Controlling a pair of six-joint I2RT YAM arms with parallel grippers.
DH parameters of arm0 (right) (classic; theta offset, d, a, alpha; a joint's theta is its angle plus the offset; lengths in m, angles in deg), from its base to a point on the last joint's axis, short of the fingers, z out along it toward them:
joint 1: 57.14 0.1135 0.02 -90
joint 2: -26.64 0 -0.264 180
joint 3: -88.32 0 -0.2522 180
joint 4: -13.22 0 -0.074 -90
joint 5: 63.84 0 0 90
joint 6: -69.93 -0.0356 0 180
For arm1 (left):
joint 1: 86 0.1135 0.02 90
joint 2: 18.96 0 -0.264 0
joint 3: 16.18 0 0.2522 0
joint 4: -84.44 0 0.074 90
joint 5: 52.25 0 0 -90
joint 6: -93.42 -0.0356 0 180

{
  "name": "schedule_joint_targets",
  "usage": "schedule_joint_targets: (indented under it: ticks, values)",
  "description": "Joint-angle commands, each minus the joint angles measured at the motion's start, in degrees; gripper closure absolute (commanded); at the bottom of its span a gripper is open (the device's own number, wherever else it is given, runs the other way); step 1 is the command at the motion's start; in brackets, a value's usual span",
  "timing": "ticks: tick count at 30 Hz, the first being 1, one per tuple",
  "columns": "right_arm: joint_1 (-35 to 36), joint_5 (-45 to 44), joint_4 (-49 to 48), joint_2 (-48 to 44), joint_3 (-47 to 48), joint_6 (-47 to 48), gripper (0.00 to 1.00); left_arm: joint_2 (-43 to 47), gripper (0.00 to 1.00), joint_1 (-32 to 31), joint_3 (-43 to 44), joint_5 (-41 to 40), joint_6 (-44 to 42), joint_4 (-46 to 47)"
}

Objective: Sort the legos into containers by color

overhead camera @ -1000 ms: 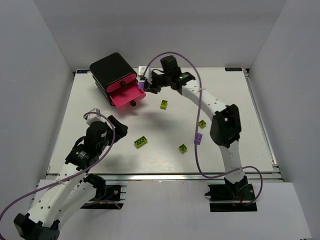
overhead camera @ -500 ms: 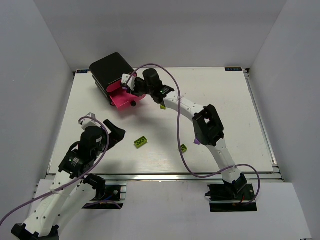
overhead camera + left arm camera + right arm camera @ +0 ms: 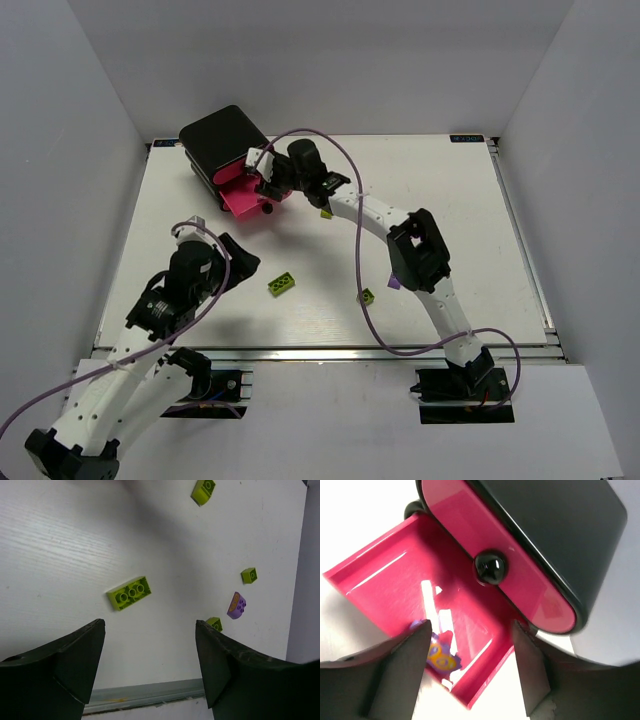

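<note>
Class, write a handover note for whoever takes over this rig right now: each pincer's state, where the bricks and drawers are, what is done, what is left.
Left pincer: open, empty, above the table, with the long lime brick just ahead of it.
Right pincer: open, over the open pink drawer.
Done: one purple brick lies in that drawer.
Left: the long lime brick, three more lime bricks and a second purple brick lie loose on the table. The shut drawer above the open one needs pulling out.
</note>
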Motion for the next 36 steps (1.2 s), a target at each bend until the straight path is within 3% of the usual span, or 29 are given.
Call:
schedule_joint_targets:
  ticks: [1, 2, 3, 4, 5, 7, 8, 9, 11, 12, 15, 18, 22, 26, 29, 33, 36]
  values:
    - [-2.4, 3.1, 3.8, -11.3, 0.7, -6.4, 0.39, -3.7, 0.19, -0.2, 2.3, 5.8, -4.7, 7.8]
    - [-3.5, 6.5, 9.8, -13.1, 0.5, -8.1, 0.49, -5.0, 0.27, -0.7, 2.1, 7.7, -5.7, 9.5]
    - [-4.0, 10.9, 12.7, -14.7, -1.4, -10.0, 0.62, -6.5, 0.45, -0.7, 2.2, 12.1, -7.3, 10.8]
    - [-7.1, 21.7, 15.5, -18.8, -3.1, -9.7, 0.65, -10.1, 0.54, -0.7, 2.3, 14.1, -8.2, 13.6]
    - [-8.4, 27.0, 21.4, -21.0, -5.3, -8.8, 0.68, -11.7, 0.62, -0.7, 2.4, 16.3, -8.8, 15.1]
    - [-11.7, 35.7, 26.8, -27.4, -13.1, -5.1, 0.73, -15.6, 0.74, -0.7, 3.4, 22.4, -10.2, 19.1]
    - [-13.1, 36.9, 29.2, -29.9, -15.7, -3.7, 0.71, -19.5, 0.75, -1.2, 3.8, 24.4, -10.5, 20.2]
    - [-13.8, 37.5, 32.9, -32.0, -18.5, -2.3, 0.65, -21.4, 0.74, -1.2, 4.5, 27.9, -11.1, 21.3]
    - [-16.7, 36.5, 35.0, -39.6, -27.7, -0.1, 0.54, -28.3, 0.63, -1.7, 7.7, 30.6, -12.2, 23.5]
    - [-17.6, 33.5, 38.1, -41.9, -30.7, 1.3, 0.43, -31.0, 0.56, -3.3, 9.4, 31.4, -13.5, 23.5]
    - [-20.7, 23.9, 41.2, -50.5, -40.9, 4.4, 0.34, -42.2, 0.33, -7.0, 17.1, 33.3, -16.0, 22.3]
    - [-24.6, 10.3, 34.5, -57.2, -50.1, -9.3, 0.28, -53.9, 0.23, -10.8, 27.3, 31.8, -18.6, 16.1]
    - [-31.2, 0.1, 31.2, -60.7, -51.8, -25.2, 0.16, -65.9, 0.19, -18.9, 39.9, 23.6, -18.1, 6.1]
    - [-36.1, -5.0, 33.9, -58.6, -47.5, -36.7, 0.16, -74.9, 0.18, -24.1, 49.2, 14.5, -16.6, 0.3]
    - [-42.2, -3.6, 37.0, -56.8, -42.3, -42.9, 0.24, -77.9, 0.18, -27.1, 52.8, 12.3, -16.0, 1.8]
    - [-47.3, 0.4, 39.5, -55.7, -39.5, -46.9, 0.42, -81.9, 0.17, -29.9, 58.2, 9.8, -16.3, 2.8]
    - [-49.6, 1.1, 39.7, -55.4, -39.6, -46.3, 0.45, -85.1, 0.16, -31.9, 62.1, 6.7, -16.4, 2.4]
